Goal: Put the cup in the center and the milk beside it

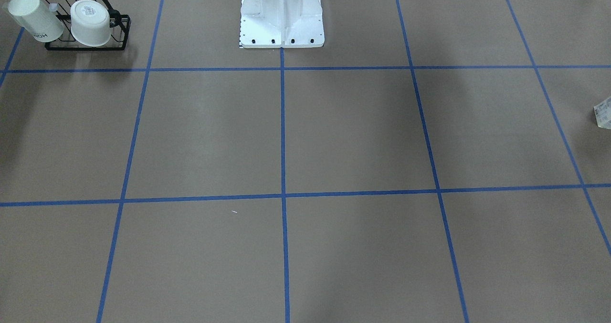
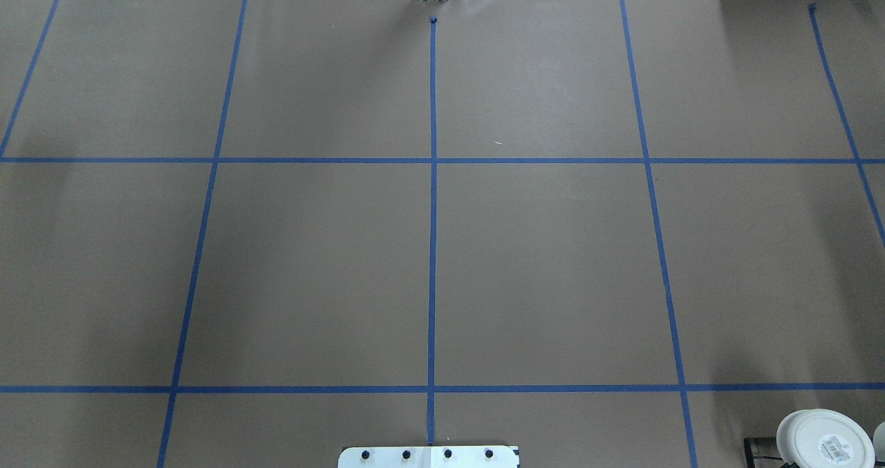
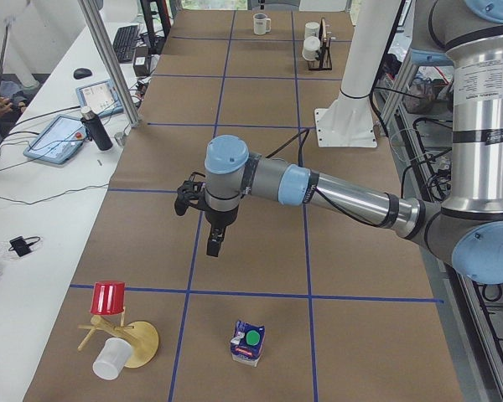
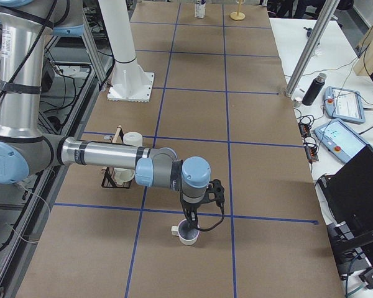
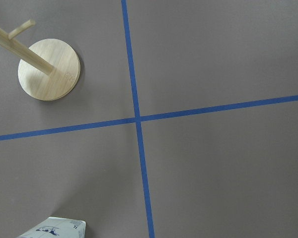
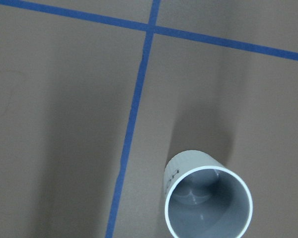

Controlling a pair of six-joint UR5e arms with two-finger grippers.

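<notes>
The cup, a white mug with a dark grey inside, stands upright on the table near a blue tape crossing. It fills the lower part of the right wrist view. My right gripper hangs just above the cup's rim; I cannot tell whether it is open or shut. The milk, a blue and white carton with a green cap, stands near the table's end on my left; its edge shows in the left wrist view. My left gripper hovers above the table, well short of the milk; I cannot tell whether it is open or shut.
A wooden mug tree with a red cup and a white cup stands beside the milk; its base shows in the left wrist view. A black wire rack holds two white mugs beside the robot's pedestal.
</notes>
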